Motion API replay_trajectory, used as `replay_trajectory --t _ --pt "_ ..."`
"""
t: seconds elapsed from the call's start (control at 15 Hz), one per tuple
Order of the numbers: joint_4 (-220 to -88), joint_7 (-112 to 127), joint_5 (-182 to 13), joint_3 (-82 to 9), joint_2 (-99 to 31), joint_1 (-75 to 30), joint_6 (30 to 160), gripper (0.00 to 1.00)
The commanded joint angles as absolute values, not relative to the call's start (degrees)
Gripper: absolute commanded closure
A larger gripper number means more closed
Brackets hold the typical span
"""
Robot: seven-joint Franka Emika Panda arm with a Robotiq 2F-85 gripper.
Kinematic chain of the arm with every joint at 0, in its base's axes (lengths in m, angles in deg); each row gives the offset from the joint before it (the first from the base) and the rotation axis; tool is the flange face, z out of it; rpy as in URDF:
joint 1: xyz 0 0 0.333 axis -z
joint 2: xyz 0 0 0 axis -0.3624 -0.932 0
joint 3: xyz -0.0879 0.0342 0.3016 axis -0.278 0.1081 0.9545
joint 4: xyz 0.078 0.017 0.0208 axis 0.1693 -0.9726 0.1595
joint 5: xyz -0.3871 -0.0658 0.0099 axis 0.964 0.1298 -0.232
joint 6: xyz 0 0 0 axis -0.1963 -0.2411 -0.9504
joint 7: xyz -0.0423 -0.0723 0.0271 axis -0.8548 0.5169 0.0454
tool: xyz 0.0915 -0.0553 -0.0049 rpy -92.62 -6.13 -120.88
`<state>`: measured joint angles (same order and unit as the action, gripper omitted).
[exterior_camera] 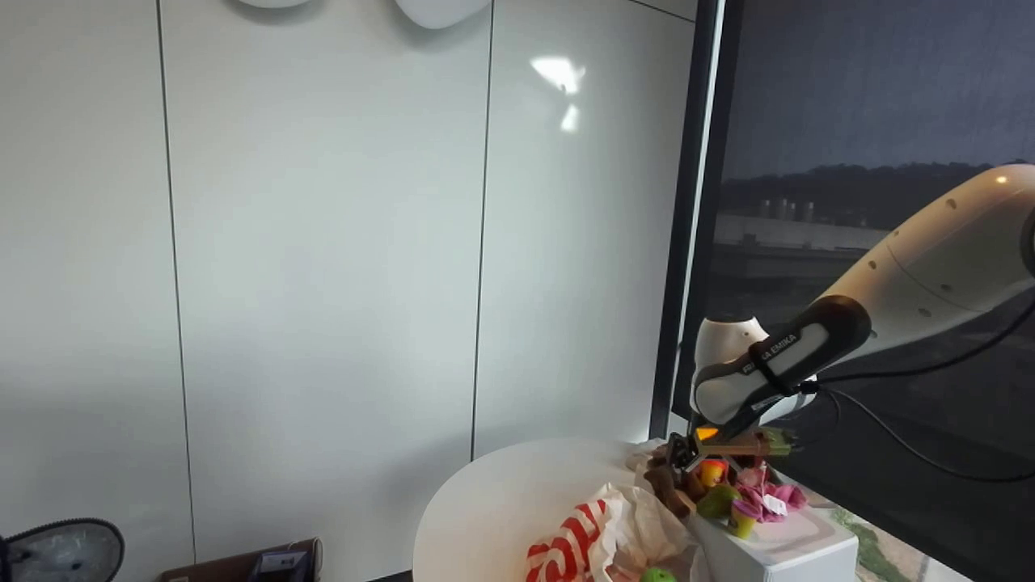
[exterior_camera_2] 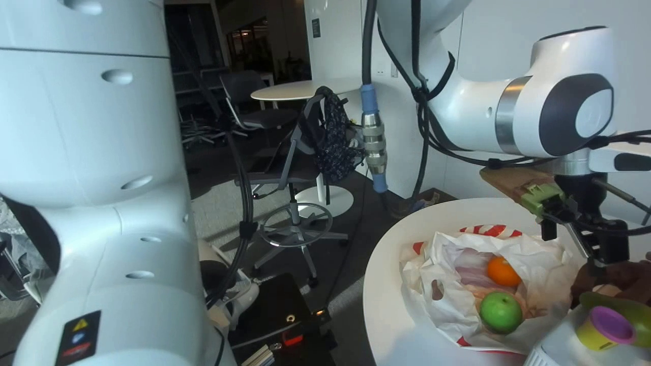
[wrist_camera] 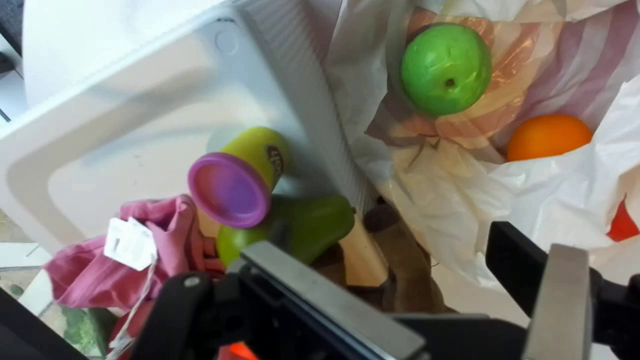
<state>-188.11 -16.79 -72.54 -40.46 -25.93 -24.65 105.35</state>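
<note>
Black, blocky tool (wrist_camera: 395,252) gapes wide near lumpy brown object (wrist_camera: 406,270) and crumpled white bag (wrist_camera: 452,187).

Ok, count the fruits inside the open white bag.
2: a round green fruit, nearer the white box, and an orange fruit, farther from it, both inside the bag. More may be hidden under its folds.

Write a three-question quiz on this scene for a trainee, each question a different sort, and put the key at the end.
1. True or false: the orange fruit lies inside the plastic bag.
2. Pick one. The yellow tub has a lid that is: A) white; B) purple; C) green.
3. Fill in one word: the gripper has its jaws ...

Key: 1. True. 2. B. 3. Open.
</note>
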Motion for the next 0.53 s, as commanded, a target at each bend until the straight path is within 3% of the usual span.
replay_trajectory --t 0.0,0.47 --pt "-186.7 -22.1 -72.6 -41.9 -22.9 -21.8 99.9 0.00" --pt "-187.6 -18.1 -81.5 -39.9 -27.0 -19.2 97.4 0.00"
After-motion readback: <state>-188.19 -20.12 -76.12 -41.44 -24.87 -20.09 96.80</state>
